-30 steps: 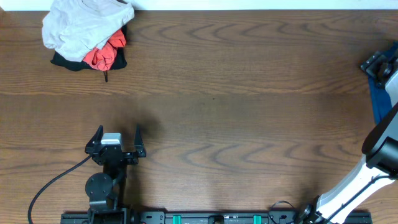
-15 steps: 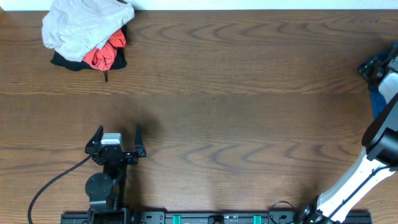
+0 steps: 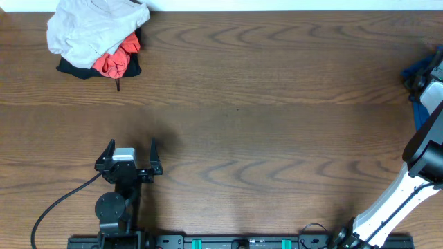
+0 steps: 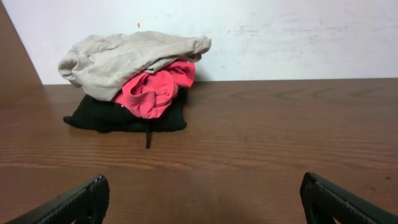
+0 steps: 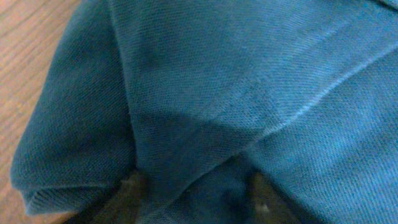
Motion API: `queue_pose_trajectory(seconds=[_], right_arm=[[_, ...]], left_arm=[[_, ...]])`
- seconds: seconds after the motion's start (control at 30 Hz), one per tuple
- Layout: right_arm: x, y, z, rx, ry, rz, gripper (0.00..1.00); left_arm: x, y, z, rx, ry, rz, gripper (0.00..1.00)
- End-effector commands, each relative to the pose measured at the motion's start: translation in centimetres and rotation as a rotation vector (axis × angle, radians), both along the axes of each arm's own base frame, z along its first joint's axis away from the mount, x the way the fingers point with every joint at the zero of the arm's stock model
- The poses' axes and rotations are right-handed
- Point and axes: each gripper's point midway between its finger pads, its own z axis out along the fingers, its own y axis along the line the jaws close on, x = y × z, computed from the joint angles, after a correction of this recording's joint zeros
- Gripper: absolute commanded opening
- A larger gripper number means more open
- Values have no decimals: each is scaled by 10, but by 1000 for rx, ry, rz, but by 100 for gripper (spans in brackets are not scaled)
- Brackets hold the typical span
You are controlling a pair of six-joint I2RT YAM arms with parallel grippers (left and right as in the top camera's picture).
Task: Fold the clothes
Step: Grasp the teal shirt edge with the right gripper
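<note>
A pile of clothes lies at the table's far left corner: a beige garment [image 3: 90, 31] on top, a red one [image 3: 119, 61] and a black one [image 3: 75, 69] under it. In the left wrist view the beige [image 4: 124, 59], red [image 4: 152, 90] and black [image 4: 106, 118] garments lie ahead. My left gripper [image 3: 131, 149] is open and empty near the front edge, fingers wide apart [image 4: 202, 202]. My right gripper [image 3: 422, 72] is at the far right edge on a blue garment [image 3: 419, 114]. Blue cloth [image 5: 249, 74] fills the right wrist view, and a ridge of it is bunched between the fingers [image 5: 196, 193].
The wooden table [image 3: 263, 124] runs between the two arms. A white wall [image 4: 298, 37] stands behind the clothes pile. The blue garment runs off the right edge of the overhead view. A black cable [image 3: 55, 204] trails from the left gripper.
The right gripper has shifted slightly at the right edge, over the blue garment. The left arm and the clothes pile have not moved.
</note>
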Motion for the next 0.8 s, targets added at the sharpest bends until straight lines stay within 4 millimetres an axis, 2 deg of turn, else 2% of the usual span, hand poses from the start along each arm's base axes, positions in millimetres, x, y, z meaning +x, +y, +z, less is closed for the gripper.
queue_pose_trajectory(seconds=[0.0,0.03,0.1,0.17,0.43,0.63,0.77], right_arm=[[-4,-6,-13,12,18,-21,31],[-5,-6,-14,13,19,-20,27],[-5,-6,-14,15,22,-20,30],[-6,-5,-14,16,25,-20,28],[-5,-6,-13,14,21,-20,1],[-5,-5,-12,17,19,-18,1],[-2,-6,-4,9,0,-15,2]], left_arm=[[-1,-3,-14,11,44,-23,98],[-1,-3,-14,11,44,-23,98],[-1,-3,-14,11,44,-23,98],[-1,-3,-14,11,44,-23,98],[-1,-3,-14,11,44,-23,98],[-1,-3,-14,11,44,-23,98],[-1,-3,-14,11,44,-23,98]])
